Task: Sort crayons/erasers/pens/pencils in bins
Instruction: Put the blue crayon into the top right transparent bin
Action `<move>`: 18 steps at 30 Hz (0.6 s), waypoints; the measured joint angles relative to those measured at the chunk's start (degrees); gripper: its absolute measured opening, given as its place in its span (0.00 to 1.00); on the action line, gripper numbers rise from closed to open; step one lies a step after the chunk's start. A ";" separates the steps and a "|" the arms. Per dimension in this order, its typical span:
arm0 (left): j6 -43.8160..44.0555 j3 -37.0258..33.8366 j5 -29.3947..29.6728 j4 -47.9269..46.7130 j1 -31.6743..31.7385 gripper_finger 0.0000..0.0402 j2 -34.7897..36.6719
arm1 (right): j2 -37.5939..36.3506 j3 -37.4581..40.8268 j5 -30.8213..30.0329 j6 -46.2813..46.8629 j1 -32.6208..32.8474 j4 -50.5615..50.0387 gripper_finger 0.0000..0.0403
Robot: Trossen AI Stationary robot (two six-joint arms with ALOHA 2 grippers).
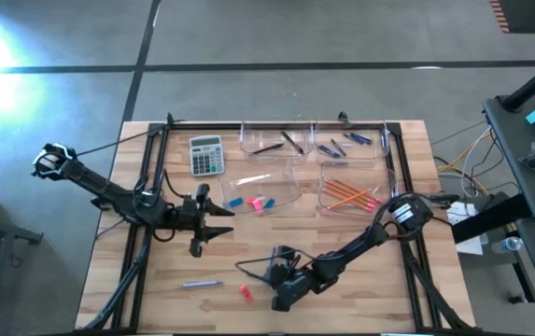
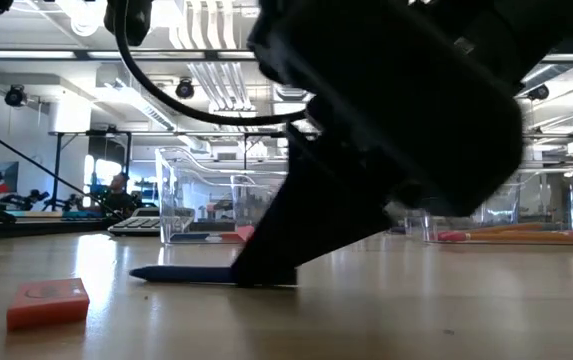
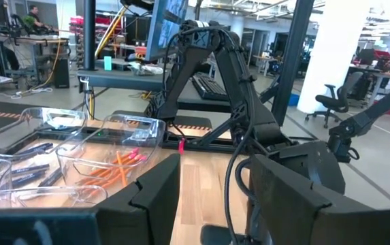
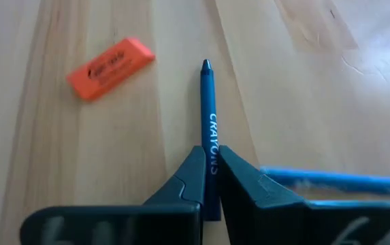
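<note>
A dark blue crayon (image 4: pixel 209 129) lies on the wooden table near its front edge, pointed tip toward the table's left; my right gripper (image 4: pixel 211 170) is shut on it. An orange-pink eraser (image 4: pixel 111 67) lies flat just beside the crayon's tip, on the near side (image 1: pixel 246 292). In the low view the crayon (image 2: pixel 191 273) rests on the table under the dark finger (image 2: pixel 276 250). Orange pencils (image 1: pixel 349 194) lie in a clear bin (image 1: pixel 325 177) at the right. My left gripper (image 1: pixel 216 229) hovers open above the table's left middle. My right gripper pinches the crayon's rear part (image 4: pixel 212 160), at the end of its printed label, between its two fingers. The fingers slant down from the table's right and lie along the crayon. The crayon lies flat on the table, its blunt end reaching back between the fingers.
A grey calculator (image 1: pixel 206 154) sits far left. Two clear bins along the far edge hold dark sticks (image 1: pixel 281 142) and blue ones (image 1: pixel 342 145). A blue (image 1: pixel 236 201) and a pink eraser (image 1: pixel 260 203) lie at the middle bin. A grey-blue stick (image 1: pixel 202 283) lies near left.
</note>
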State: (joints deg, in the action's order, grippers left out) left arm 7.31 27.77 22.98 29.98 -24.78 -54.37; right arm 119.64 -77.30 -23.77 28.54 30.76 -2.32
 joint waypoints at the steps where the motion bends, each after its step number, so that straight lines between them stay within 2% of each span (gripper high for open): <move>1: 0.00 0.00 0.00 0.00 0.00 0.42 0.00 | -0.52 0.10 -0.43 -0.74 0.13 -0.54 0.04; 11: 0.95 0.00 0.00 -0.02 0.00 0.42 0.00 | -9.99 3.12 -11.72 -3.73 0.80 -7.24 0.04; 18: 1.42 0.00 -0.01 -0.32 0.00 0.42 0.00 | -25.41 12.10 -20.11 -8.59 0.32 -7.39 0.03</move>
State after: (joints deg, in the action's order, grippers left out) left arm 8.73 27.77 22.97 29.66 -24.78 -54.37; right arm 94.24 -65.20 -43.88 19.94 31.07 -9.71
